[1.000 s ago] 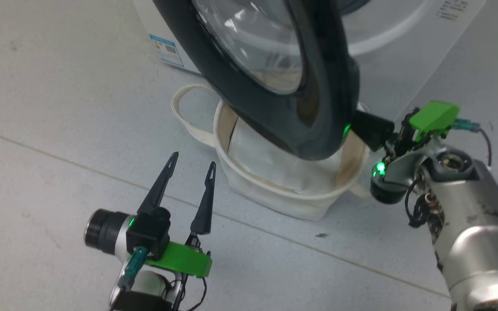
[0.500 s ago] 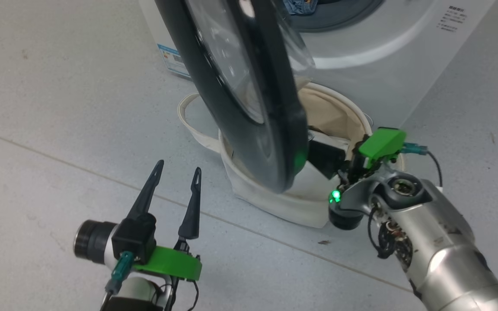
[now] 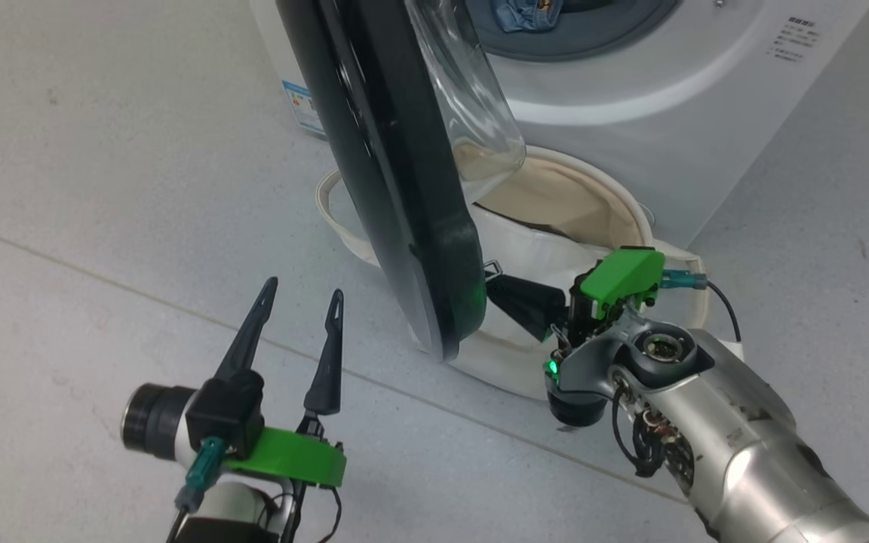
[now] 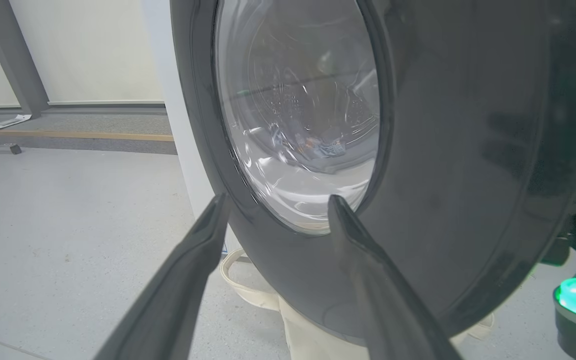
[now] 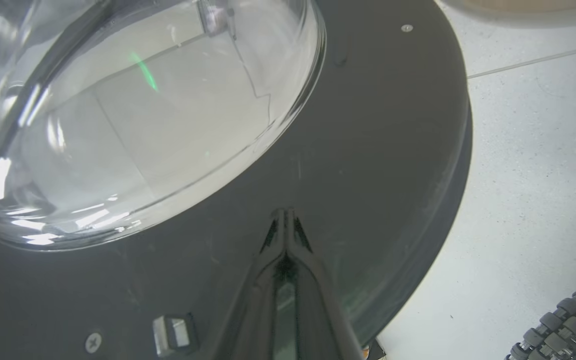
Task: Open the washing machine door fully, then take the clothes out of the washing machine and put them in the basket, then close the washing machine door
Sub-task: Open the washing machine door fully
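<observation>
The washing machine door (image 3: 397,188) stands swung out, almost edge-on in the head view, and its glass bowl (image 3: 472,105) faces the white washing machine (image 3: 631,113). My right gripper (image 3: 493,290) is shut, its tips (image 5: 284,216) against the door's black inner ring (image 5: 368,150) below the glass bowl (image 5: 133,110). My left gripper (image 3: 302,290) hangs open at the lower left, apart from the door's outer face (image 4: 468,150), with nothing between its fingers (image 4: 208,230). A bit of blue clothes (image 3: 525,11) shows in the drum opening. Below the door sits the cream basket (image 3: 593,204).
A plain white folded sheet (image 3: 540,241) lies in the basket. The basket's looped handle (image 3: 329,204) sticks out to the left under the door. A small blue label (image 3: 300,102) marks the machine's lower corner. A studded wheel (image 5: 563,330) shows at the right wrist view's lower right.
The door has swung further out to the left, from face-on to nearly edge-on, with my shut right gripper following against its inner side. The drum opening and clothes have come into view.
</observation>
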Controlling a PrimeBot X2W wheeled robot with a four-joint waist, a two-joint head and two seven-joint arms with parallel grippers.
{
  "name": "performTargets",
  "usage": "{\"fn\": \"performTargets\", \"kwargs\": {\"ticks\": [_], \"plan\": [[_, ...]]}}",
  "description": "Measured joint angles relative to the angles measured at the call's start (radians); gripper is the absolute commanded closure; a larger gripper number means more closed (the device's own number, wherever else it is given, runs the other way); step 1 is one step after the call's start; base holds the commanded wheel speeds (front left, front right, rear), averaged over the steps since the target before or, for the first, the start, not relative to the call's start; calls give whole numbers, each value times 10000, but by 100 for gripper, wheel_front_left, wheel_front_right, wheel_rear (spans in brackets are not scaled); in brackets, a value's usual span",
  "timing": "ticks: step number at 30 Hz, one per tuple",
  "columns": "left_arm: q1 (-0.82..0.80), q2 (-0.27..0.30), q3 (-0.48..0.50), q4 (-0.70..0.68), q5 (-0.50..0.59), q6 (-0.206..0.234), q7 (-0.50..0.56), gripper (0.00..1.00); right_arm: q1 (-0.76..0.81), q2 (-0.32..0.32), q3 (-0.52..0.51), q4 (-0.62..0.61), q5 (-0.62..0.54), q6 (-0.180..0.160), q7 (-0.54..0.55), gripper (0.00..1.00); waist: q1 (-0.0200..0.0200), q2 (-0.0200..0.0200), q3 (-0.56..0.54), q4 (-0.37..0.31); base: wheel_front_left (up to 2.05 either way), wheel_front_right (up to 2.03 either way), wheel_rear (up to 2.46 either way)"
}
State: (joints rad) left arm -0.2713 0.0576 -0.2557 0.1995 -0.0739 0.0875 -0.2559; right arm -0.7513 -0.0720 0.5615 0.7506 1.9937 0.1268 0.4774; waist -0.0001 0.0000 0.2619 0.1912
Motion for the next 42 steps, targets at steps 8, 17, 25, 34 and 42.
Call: {"fn": "performTargets", "kwargs": {"ticks": [8,17,25,34,42], "plan": [[251,-15,130,29,0,-12,0,0,6,-460,-403,-502,-915,0,-1197,100,0,0,-399,-187,0,0,0],[738,-13,374,132,2,-58,0,0,1066,-1653,130,-2769,-5200,0,-5093,100,0,0,-1154,-587,0,0,0],[1233,33,571,163,4,-86,0,0,2071,-2470,500,-3310,-8761,-2,-7227,100,0,0,-1705,-984,0,0,0],[1507,54,780,148,19,-104,0,0,4663,-1333,-2128,-4665,-12661,0,-7267,93,0,0,-1948,-1493,0,0,0],[1520,59,811,146,73,-186,0,0,5771,-502,-3262,-4826,-14778,0,-7267,0,0,0,-2066,-1751,0,0,0]]}}
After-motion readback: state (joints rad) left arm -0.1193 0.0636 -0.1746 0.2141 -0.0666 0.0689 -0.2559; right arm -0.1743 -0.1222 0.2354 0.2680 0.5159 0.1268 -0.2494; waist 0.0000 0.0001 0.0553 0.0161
